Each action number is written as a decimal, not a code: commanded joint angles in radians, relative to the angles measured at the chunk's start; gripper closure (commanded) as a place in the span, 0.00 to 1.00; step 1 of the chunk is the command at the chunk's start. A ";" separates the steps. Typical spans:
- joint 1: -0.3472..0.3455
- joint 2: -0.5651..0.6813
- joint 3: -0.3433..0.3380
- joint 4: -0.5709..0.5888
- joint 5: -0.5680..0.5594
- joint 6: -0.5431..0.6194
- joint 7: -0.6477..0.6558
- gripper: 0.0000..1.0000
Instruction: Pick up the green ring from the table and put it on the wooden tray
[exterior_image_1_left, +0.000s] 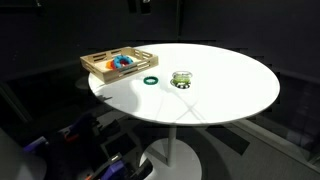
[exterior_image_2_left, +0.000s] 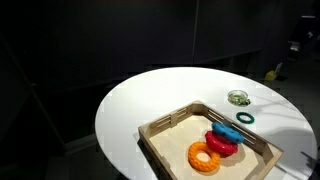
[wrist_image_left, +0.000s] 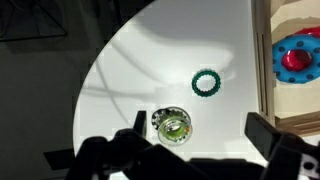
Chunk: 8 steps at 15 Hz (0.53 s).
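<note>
While the gripper (wrist_image_left: 197, 122) hangs well above the table (wrist_image_left: 150, 60), jaws spread wide and holding nothing, the green ring (wrist_image_left: 205, 83) lies flat on the white top. In the wrist view it is just ahead of the gap between the fingers and roughly on its centreline. My read: nudge forward, then straight down, hardly any sideways correction. Only one arm here, so no choice of hand. The ring is round with no long axis, so jaw angle doesn't matter. It's thin and flat though, so the fingers probably have to go right down to the surface, either across the rim or with one tip in the hole. Watch item: the shiny yellowish-green round thing (wrist_image_left: 174, 126) sits near the ring and, in the wrist view, close beside one finger, so it could get clipped on the way down. The wooden tray (wrist_image_left: 262, 60) is on the opposite side of the ring from that object. The ring is near the tray's wall but apart from it, and in an exterior view it sits just off the tray's corner (exterior_image_1_left: 150, 80). The tray already holds an orange ring (exterior_image_2_left: 205, 157) and red and blue pieces (exterior_image_2_left: 224, 141), with bare floor beside them. Pick not yet started, I'd say.
</note>
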 joint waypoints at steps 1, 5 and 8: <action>-0.015 0.064 0.003 0.018 -0.052 0.062 0.041 0.00; -0.024 0.115 0.008 0.008 -0.125 0.115 0.082 0.00; -0.005 0.116 -0.009 0.000 -0.120 0.108 0.069 0.00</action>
